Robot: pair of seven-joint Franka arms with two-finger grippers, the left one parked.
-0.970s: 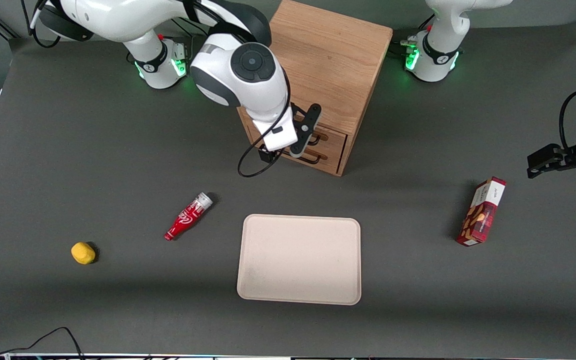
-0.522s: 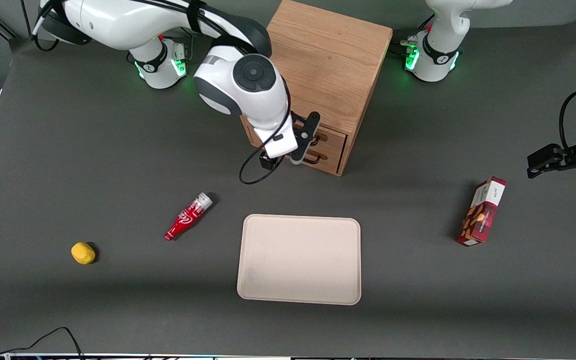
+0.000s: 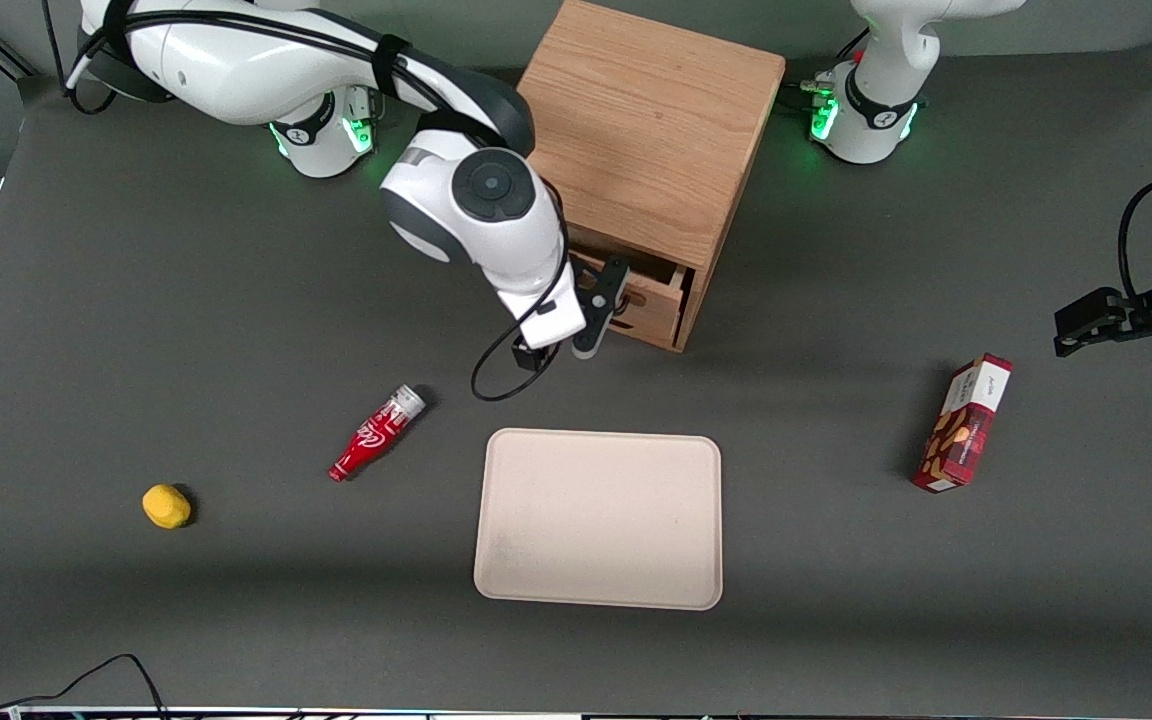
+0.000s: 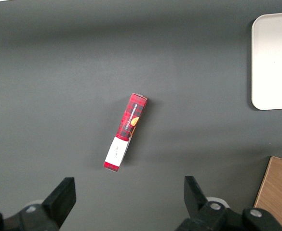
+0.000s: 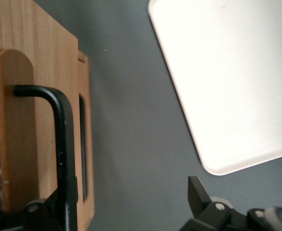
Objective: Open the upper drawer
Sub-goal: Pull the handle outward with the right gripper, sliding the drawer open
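Lemon (image 3: 166, 505) and red bottle (image 3: 376, 433) are lying toward the working arm's end of the table. The gripper (image 3: 578, 322) is sitting right in front of the upper drawer (image 3: 658, 305), jaws spread wide. The drawer's black handle (image 5: 61, 144) is running up against one finger (image 5: 59, 211), with the other finger (image 5: 198, 195) well apart from it. The drawer is standing partly out of the cabinet (image 3: 646, 130). Tray (image 3: 598, 518) is lying nearer the camera, and a red box (image 3: 964, 422) is lying toward the parked arm's end.

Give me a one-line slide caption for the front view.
Gripper at the handle of the upper drawer, drawer partly open; tray nearer the camera.
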